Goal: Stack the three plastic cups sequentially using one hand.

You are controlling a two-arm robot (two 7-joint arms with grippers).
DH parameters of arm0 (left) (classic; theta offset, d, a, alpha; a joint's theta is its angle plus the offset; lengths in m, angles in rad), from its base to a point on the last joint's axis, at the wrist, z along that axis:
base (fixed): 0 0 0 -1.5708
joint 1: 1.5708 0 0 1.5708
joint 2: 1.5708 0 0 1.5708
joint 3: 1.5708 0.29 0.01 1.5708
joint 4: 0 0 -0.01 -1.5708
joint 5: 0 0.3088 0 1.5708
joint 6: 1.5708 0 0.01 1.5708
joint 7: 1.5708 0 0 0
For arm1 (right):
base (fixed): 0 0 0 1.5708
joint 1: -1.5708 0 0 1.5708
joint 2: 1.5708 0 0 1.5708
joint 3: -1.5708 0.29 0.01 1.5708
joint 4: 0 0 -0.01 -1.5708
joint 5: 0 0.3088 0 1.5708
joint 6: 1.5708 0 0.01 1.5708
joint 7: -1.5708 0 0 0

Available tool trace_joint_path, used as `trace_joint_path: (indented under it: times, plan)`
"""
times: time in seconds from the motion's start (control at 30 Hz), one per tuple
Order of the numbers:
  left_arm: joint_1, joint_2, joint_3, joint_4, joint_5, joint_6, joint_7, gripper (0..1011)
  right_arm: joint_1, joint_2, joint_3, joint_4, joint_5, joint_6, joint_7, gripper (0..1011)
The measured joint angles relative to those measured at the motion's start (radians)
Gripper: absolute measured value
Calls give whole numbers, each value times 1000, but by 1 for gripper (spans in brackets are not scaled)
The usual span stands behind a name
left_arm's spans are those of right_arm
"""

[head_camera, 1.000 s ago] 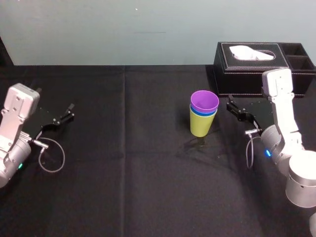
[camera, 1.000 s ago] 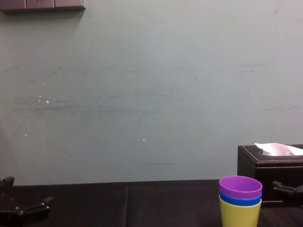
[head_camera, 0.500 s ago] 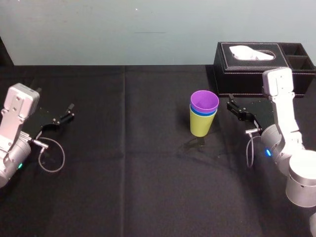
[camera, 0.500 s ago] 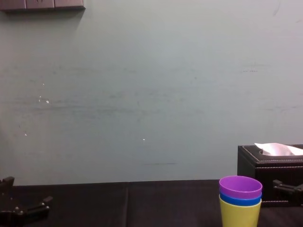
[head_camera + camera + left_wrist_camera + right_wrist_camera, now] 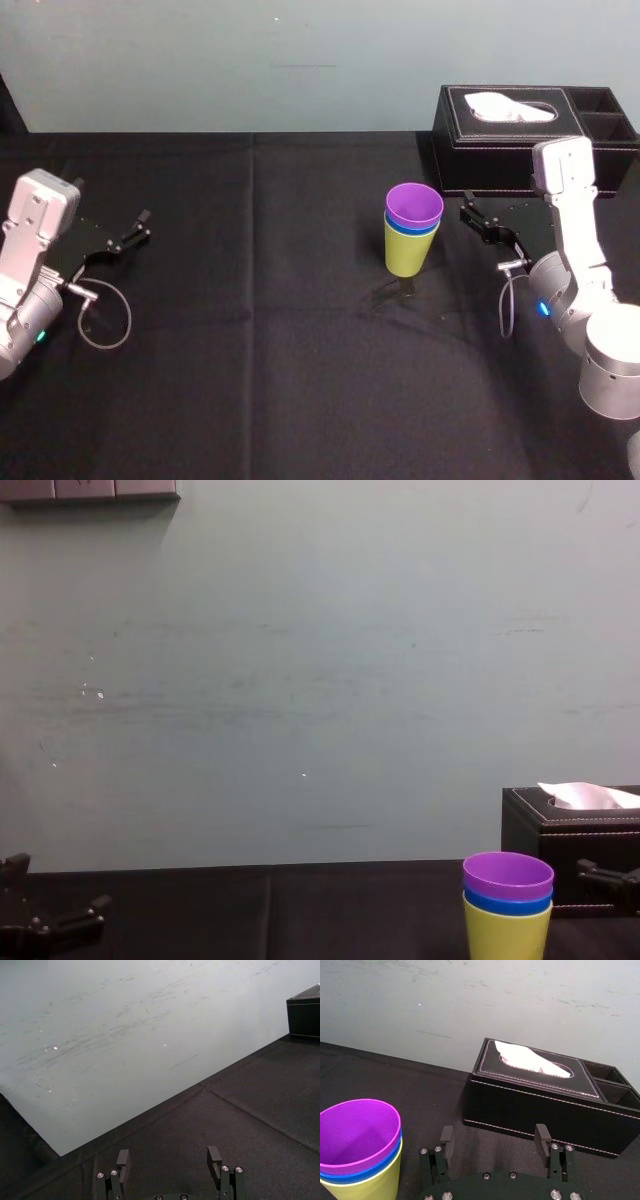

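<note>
The three plastic cups (image 5: 412, 240) stand nested upright in the middle of the black table: purple inside blue inside yellow-green. The stack also shows in the chest view (image 5: 507, 908) and the right wrist view (image 5: 360, 1146). My right gripper (image 5: 478, 224) hovers just right of the stack, a small gap away. It is open with nothing between its fingers (image 5: 494, 1136), and one finger (image 5: 605, 874) reaches into the chest view. My left gripper (image 5: 122, 238) rests far left, open and empty (image 5: 168, 1156).
A black tissue box (image 5: 520, 125) with white tissue stands at the back right, behind the right gripper. A cable loop (image 5: 100, 322) lies by the left arm. The black cloth (image 5: 270, 360) covers the table, and a pale wall rises behind it.
</note>
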Motion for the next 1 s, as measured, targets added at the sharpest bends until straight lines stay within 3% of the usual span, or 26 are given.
trace_joint_path:
  times: [1.0]
  plan:
    - [0,0,0,0,0,0,0,1011,0,0,0,0,0,0,-1,1003]
